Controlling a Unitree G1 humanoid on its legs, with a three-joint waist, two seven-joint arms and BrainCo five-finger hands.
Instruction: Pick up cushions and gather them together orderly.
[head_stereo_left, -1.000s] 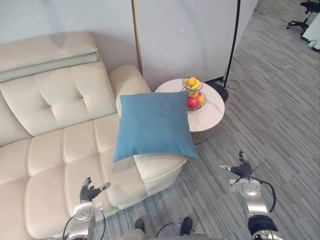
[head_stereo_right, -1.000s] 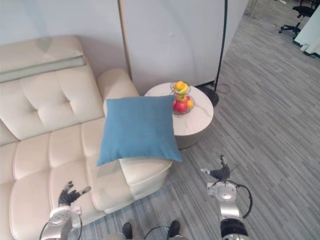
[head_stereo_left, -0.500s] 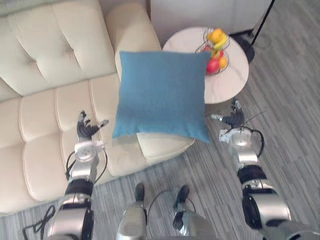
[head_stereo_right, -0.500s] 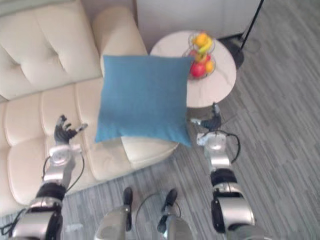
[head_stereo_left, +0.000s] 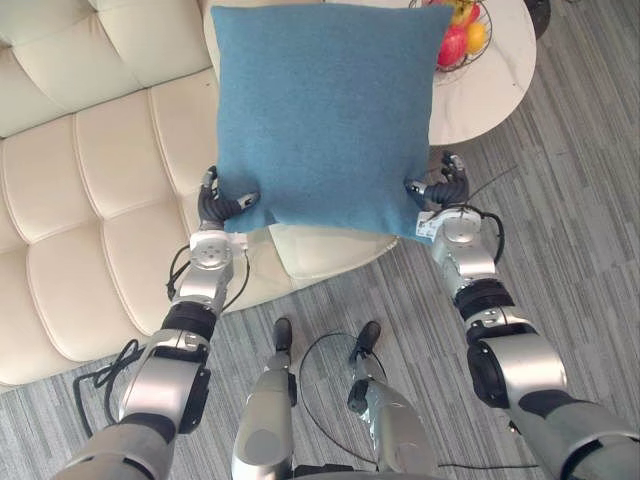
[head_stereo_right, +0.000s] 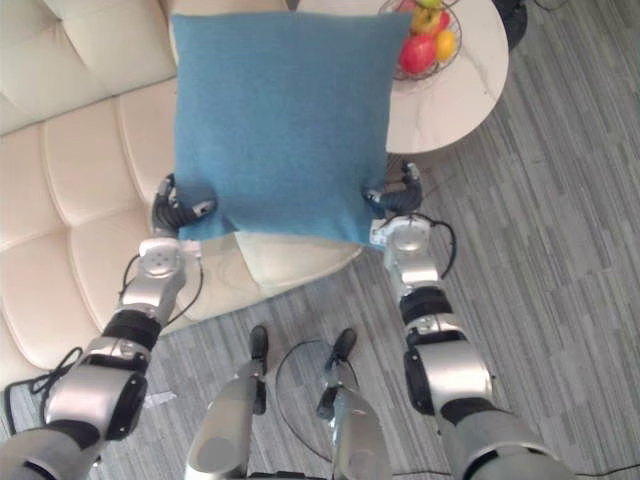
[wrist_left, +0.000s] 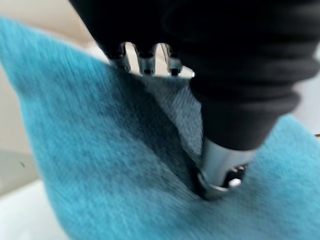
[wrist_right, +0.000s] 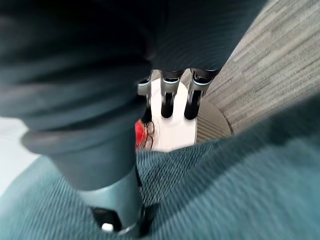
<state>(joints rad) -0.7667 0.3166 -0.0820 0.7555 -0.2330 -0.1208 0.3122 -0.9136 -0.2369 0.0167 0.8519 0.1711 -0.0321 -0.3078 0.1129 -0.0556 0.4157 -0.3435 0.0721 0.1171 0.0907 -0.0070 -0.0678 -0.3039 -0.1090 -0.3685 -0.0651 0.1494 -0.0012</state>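
Observation:
A square blue cushion (head_stereo_left: 325, 110) stands tilted over the end seat of a cream sofa (head_stereo_left: 90, 200). My left hand (head_stereo_left: 213, 205) is at its lower left corner, and in the left wrist view the thumb (wrist_left: 220, 160) presses into the cloth (wrist_left: 100, 165) with the fingers behind it. At the lower right corner my right hand (head_stereo_left: 443, 185) is placed the same way: its thumb (wrist_right: 117, 200) lies on the fabric (wrist_right: 210, 200) and its fingers reach past the edge. Both hands are starting to close on the cushion.
A round white side table (head_stereo_left: 490, 90) stands right of the sofa arm, close behind the cushion's right edge. On it is a wire basket of fruit (head_stereo_left: 460, 35). Grey carpet floor (head_stereo_left: 580, 220) stretches to the right.
The camera has tilted down and closer. Both hands have moved in from apart and started to close on the cushion's lower corners.

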